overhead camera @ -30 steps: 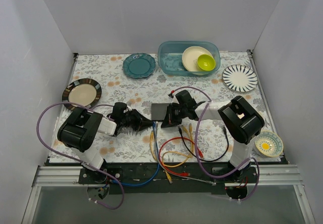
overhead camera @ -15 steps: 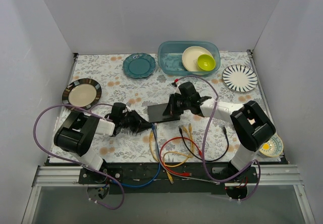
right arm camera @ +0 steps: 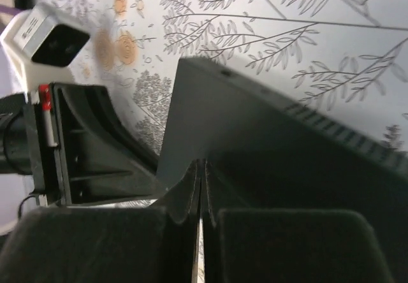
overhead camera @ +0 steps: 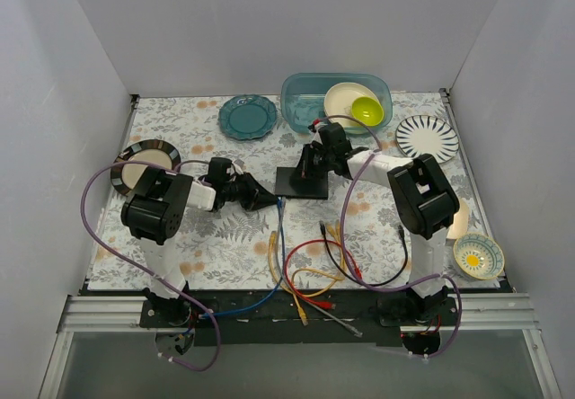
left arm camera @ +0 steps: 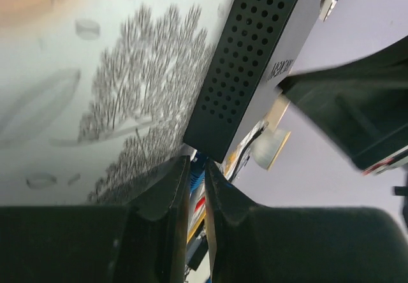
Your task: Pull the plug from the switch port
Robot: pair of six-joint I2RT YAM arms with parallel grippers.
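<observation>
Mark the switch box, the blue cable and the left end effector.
switch box (overhead camera: 299, 183): top view, middle of its flat black top.
blue cable (overhead camera: 281, 246): top view, on its straight run below the box.
left end effector (left arm camera: 196, 163): left wrist view, midway between its fingertips.

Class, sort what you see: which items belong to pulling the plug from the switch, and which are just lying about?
Job: switch box; blue cable; left gripper; right gripper.
Lying about: red cable; yellow cable; teal plate; striped plate; blue tub.
</observation>
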